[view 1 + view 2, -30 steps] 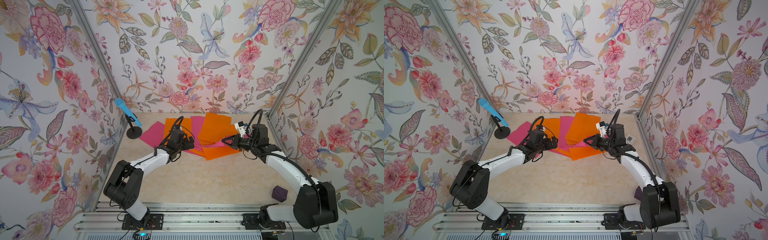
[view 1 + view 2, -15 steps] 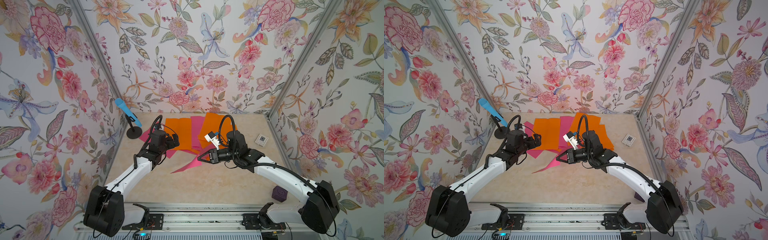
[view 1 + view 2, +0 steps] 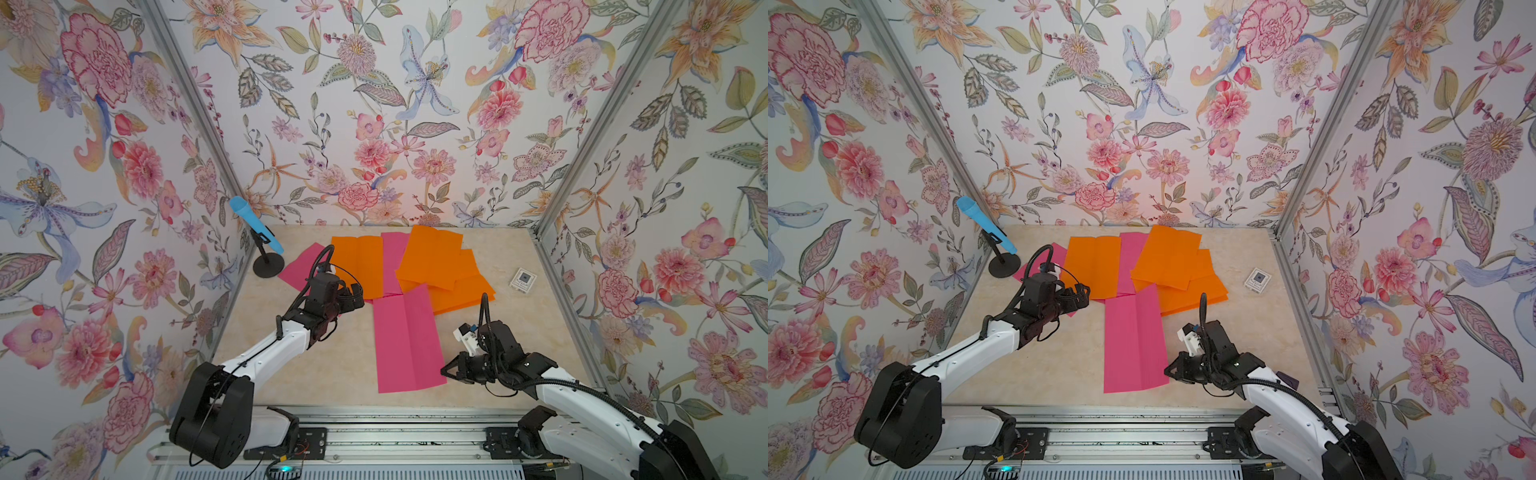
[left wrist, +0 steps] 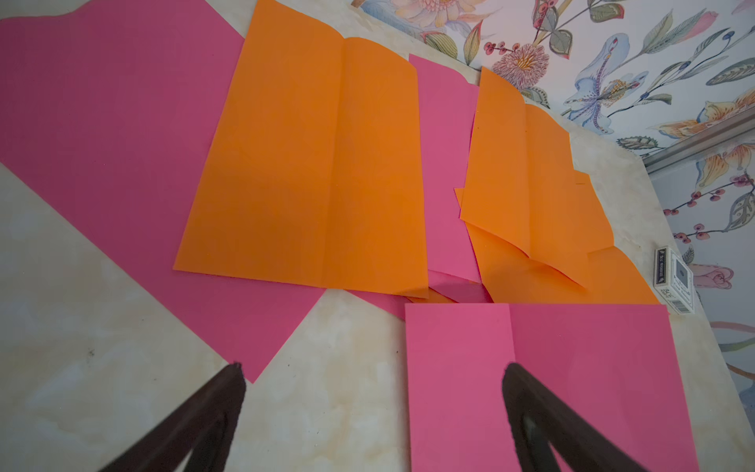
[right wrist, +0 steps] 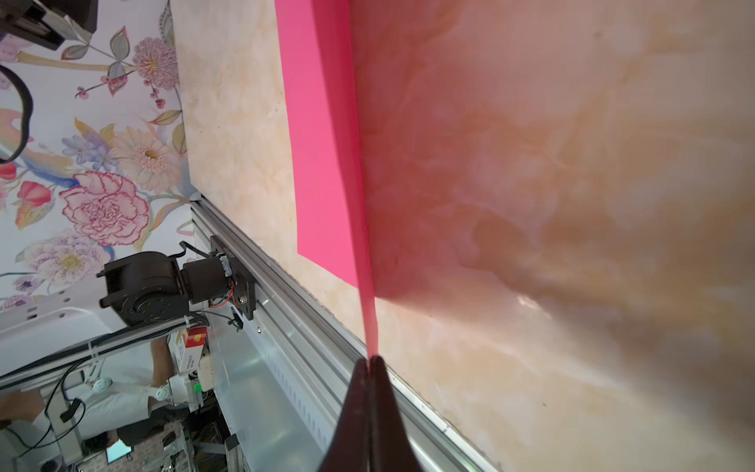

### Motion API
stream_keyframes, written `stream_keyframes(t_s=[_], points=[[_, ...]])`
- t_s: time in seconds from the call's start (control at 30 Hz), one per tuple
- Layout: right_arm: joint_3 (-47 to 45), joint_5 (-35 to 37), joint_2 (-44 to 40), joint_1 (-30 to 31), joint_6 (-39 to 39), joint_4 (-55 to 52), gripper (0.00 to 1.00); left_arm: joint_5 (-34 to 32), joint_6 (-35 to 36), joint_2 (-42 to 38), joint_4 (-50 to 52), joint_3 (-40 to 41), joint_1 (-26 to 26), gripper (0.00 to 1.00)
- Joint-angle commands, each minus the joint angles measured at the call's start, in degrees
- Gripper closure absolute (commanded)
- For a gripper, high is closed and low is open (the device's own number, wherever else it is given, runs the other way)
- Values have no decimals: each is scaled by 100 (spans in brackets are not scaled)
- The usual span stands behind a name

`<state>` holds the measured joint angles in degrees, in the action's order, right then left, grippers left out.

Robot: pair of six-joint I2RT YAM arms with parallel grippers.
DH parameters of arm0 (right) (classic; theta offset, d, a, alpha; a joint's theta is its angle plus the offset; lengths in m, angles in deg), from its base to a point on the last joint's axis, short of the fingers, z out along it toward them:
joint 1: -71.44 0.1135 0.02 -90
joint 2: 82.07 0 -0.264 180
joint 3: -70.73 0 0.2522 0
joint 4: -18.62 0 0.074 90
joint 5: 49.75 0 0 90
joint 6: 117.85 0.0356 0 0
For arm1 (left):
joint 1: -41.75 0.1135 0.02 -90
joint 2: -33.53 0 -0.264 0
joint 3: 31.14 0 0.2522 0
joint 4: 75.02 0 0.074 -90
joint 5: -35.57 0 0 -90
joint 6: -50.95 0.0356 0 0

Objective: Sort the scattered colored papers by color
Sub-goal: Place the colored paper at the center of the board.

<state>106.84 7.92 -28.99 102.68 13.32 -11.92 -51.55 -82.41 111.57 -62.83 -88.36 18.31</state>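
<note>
One hot pink paper (image 3: 407, 340) (image 3: 1133, 345) lies lengthwise in the middle of the table, apart from the pile except at its far end. My right gripper (image 3: 444, 371) (image 3: 1167, 371) (image 5: 371, 359) is shut on its near right corner, which is lifted slightly; the pink paper (image 5: 322, 143) runs away from the tips. Behind lie overlapping orange papers (image 3: 359, 266) (image 3: 432, 257) (image 3: 465, 291) and pink papers (image 3: 299, 266) (image 3: 392, 262). My left gripper (image 3: 355, 295) (image 3: 1079, 295) (image 4: 372, 367) hovers open and holds nothing, at the pile's near left edge.
A blue microphone (image 3: 257, 226) on a black stand is at the back left. A small white card (image 3: 523, 280) (image 4: 674, 282) lies near the right wall. A dark purple object (image 3: 1289, 379) peeks out behind my right arm. A metal rail (image 3: 374, 415) runs along the table's front edge.
My right gripper has drawn one pink paper out of the pile toward the front of the table, where it now lies spread out. My left gripper stays open by the pile.
</note>
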Motion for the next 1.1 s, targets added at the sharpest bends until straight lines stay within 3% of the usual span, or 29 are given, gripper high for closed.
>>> stream_keyframes(t_s=[0.0,0.23,0.57,0.7,0.83,0.87,0.93,1.07], points=[[-146,304,-194,-357,-55,-407,100,73,-94,288,-187,-244,-149,0],[-290,169,182,-1203,-333,-962,100,182,-7,810,-295,-615,-505,0],[-306,748,-602,-1476,-109,-2184,100,374,-83,1334,-670,-728,-860,0],[-250,818,-484,-1823,-305,-2292,100,502,-138,1609,-749,-837,-923,0],[-167,854,-258,-2033,-486,-2349,94,539,-100,1705,-742,-941,-943,0],[-152,843,-234,-2056,-506,-2367,90,524,-72,1699,-725,-965,-943,0],[-108,875,-247,-2078,-513,-2415,69,457,-8,1689,-689,-1019,-939,0],[224,1157,-374,-2105,-581,-2597,38,259,187,1673,-530,-1160,-943,0]])
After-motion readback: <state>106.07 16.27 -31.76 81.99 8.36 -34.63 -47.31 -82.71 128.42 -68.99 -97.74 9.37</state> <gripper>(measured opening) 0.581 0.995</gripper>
